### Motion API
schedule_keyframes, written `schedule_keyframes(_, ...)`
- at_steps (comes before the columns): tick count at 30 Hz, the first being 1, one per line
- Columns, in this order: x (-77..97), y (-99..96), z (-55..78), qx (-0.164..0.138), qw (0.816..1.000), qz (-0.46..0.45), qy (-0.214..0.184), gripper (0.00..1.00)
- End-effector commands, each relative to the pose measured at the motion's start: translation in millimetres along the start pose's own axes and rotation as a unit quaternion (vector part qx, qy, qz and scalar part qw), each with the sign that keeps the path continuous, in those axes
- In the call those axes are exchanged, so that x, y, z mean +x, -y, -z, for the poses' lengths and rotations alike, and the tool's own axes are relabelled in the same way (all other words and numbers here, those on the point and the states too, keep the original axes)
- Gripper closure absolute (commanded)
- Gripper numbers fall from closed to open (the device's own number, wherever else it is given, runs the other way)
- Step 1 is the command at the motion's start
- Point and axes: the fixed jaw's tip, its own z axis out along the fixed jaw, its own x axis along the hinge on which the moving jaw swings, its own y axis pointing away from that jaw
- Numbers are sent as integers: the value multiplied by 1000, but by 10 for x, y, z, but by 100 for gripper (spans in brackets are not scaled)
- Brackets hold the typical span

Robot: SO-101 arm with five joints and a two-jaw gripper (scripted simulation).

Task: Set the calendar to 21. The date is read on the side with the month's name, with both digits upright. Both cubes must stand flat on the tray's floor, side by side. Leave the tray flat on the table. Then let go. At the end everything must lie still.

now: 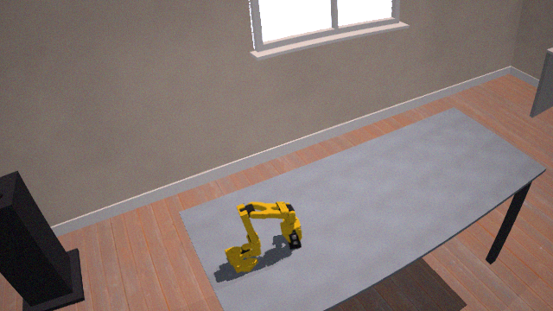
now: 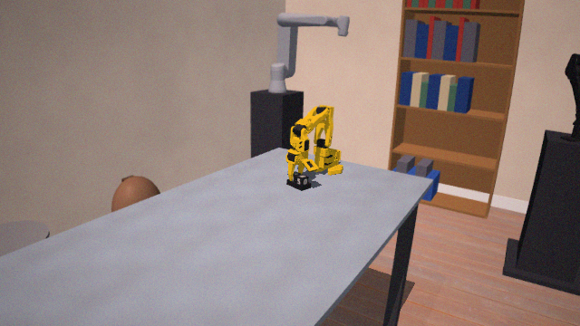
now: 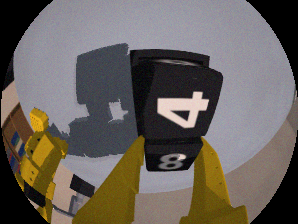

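Currently the yellow claw [image 3: 174, 163] pinches a black cube with white digits [image 3: 172, 157], its "8" face showing between the jaws and a second black cube face marked "4" [image 3: 181, 111] just beyond; from the exterior view the cubes sit low at the black tray [image 2: 299, 183] on the grey tabletop [image 2: 217, 235]. Neither visible digit suits 21. Likely hazards: releasing with the cube tilted so it topples, nudging the neighbouring cube, or dragging the tray as the claw lifts away.
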Motion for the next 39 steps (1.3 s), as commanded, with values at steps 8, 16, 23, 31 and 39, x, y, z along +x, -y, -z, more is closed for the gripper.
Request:
schedule_keyframes(8, 5, 18, 9, 7, 1000, -5, 2, 78)
schedule_keyframes(16, 5, 18, 9, 7, 1000, -5, 2, 71)
schedule_keyframes(23, 5, 18, 9, 7, 1000, -5, 2, 65)
schedule_keyframes(31, 5, 18, 9, 7, 1000, -5, 2, 64)
schedule_keyframes(39, 3, 31, 80, 7, 1000, -5, 2, 64)
